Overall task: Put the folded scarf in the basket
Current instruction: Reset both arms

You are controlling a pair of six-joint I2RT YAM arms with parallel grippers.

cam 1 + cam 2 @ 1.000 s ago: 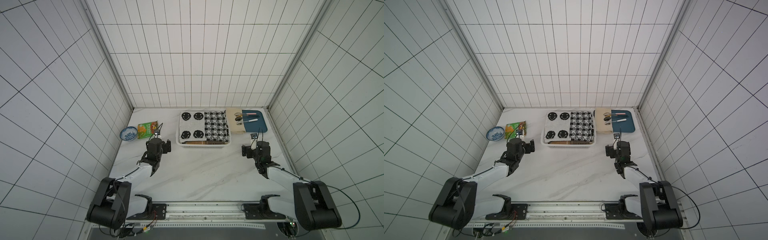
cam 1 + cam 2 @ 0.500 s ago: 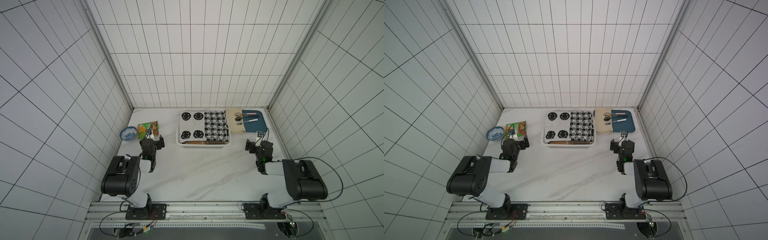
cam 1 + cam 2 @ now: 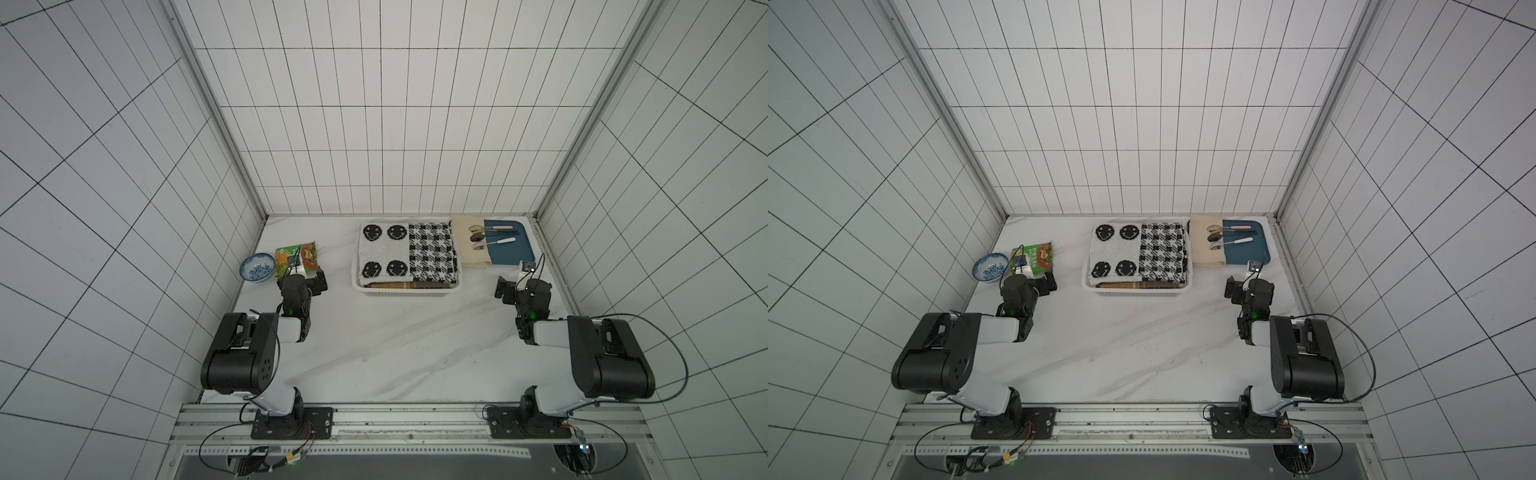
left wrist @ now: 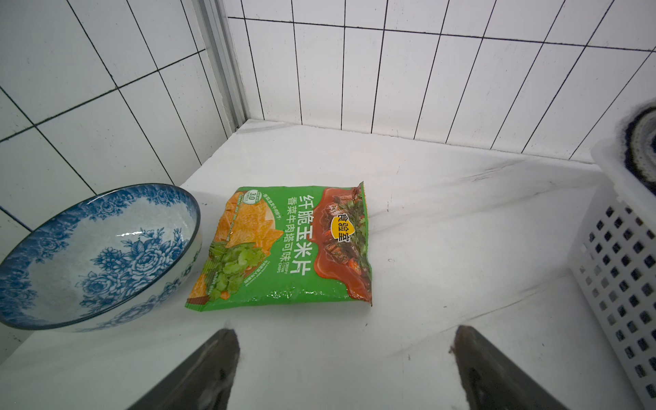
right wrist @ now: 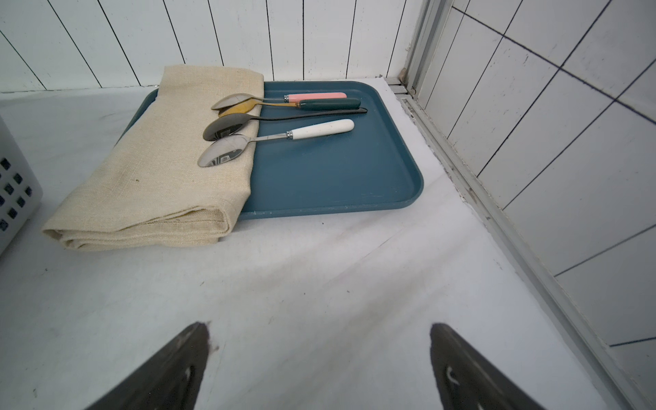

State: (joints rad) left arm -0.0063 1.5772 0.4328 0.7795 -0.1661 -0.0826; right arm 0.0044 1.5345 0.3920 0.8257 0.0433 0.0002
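The folded scarf (image 3: 409,255) (image 3: 1140,255), black and white with smiley faces and a houndstooth half, lies flat inside the white perforated basket (image 3: 405,292) (image 3: 1138,292) at the back middle of the table. My left gripper (image 3: 306,275) (image 3: 1036,279) (image 4: 344,333) hovers low over the table left of the basket, open and empty. The basket wall (image 4: 617,277) and a scarf edge (image 4: 639,142) show at the side of the left wrist view. My right gripper (image 3: 515,282) (image 3: 1244,282) (image 5: 319,326) is right of the basket, open and empty.
A blue patterned bowl (image 3: 257,268) (image 4: 96,255) and a green chips bag (image 3: 297,257) (image 4: 287,248) lie ahead of the left gripper. A blue tray (image 3: 511,249) (image 5: 337,170) with a beige cloth (image 5: 159,159) and several spoons (image 5: 277,117) lies ahead of the right gripper. Tiled walls close three sides.
Both arms have moved forward, away from the front edge, and the grippers have swung a little outward from the basket. Both stayed open. The scarf and basket have not moved.
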